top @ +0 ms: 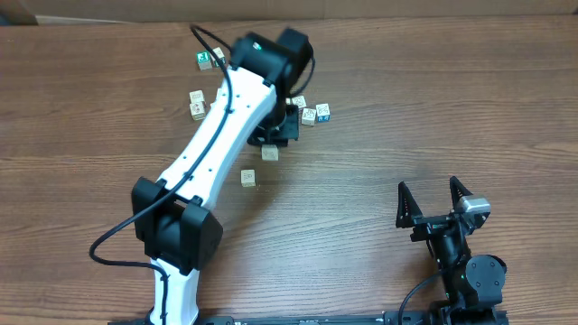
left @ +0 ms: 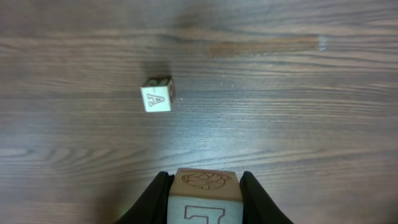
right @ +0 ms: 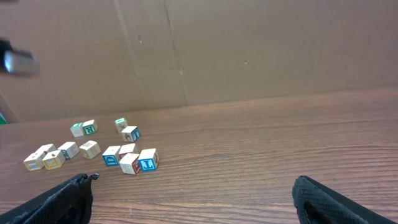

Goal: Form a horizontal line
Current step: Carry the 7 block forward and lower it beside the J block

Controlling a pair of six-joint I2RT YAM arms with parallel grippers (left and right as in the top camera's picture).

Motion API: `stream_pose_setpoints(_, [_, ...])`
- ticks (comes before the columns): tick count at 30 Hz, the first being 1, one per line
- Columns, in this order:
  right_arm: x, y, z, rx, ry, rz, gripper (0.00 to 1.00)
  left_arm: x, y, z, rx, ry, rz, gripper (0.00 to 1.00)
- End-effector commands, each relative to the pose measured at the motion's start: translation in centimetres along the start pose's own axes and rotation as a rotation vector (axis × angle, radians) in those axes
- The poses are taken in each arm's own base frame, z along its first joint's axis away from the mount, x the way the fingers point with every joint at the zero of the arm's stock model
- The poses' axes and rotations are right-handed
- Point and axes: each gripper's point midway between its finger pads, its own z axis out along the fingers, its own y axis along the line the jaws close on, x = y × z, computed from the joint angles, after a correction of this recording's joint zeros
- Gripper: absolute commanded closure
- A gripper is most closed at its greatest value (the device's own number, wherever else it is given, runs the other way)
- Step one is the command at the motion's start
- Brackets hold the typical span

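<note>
My left gripper (top: 271, 143) reaches to the upper middle of the table and is shut on a pale wooden cube (left: 205, 186) with a round line drawing on top. That cube (top: 269, 153) is held well above the table. A second pale cube (left: 157, 98) marked "A" lies alone ahead of it, apart from it, and it also shows in the overhead view (top: 247, 178). No straight row of touching cubes is in view. My right gripper (top: 435, 194) is open and empty at the lower right, and its fingers (right: 193, 182) are spread wide.
Loose cubes lie scattered at the back: two pale ones (top: 197, 104), a green-faced one (top: 204, 60), and a few with blue faces (top: 312, 112) right of the left wrist. The right wrist view shows the same cluster (right: 130, 158) before a cardboard wall (right: 249, 50).
</note>
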Motion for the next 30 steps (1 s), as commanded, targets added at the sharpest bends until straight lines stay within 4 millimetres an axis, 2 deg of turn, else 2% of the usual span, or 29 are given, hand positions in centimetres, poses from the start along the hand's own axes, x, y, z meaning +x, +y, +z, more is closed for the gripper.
stream_pose_setpoints(1, [0.2,-0.3,0.0,0.01,-0.004,-0.004,0.0,0.4,-0.3,2.3,-0.026,0.006,-0.093,0.83])
stream_pose_setpoints(6, [0.2,-0.3,0.0,0.01,-0.004,-0.004,0.0,0.0,-1.1,5.9,-0.026,-0.015,-0.136,0.81])
stream_pose_setpoints(11, [0.2,-0.3,0.0,0.01,-0.004,-0.004,0.0,-0.7,-0.6,8.7,-0.076,-0.081,-0.214,0.8])
stream_pose_setpoints(17, [0.2,-0.3,0.0,0.01,-0.004,-0.004,0.0,-2.0,-0.1,10.7,-0.106,-0.167,-0.235,0.8])
stream_pose_setpoints(24, [0.2,-0.3,0.0,0.01,-0.004,-0.004,0.0,-2.1,-0.6,13.0,-0.083,-0.195,-0.221,0.8])
stream_pose_setpoints(30, [0.2,-0.3,0.0,0.01,-0.004,-0.004,0.0,-2.0,-0.6,13.3,-0.084,-0.196,-0.208,0.78])
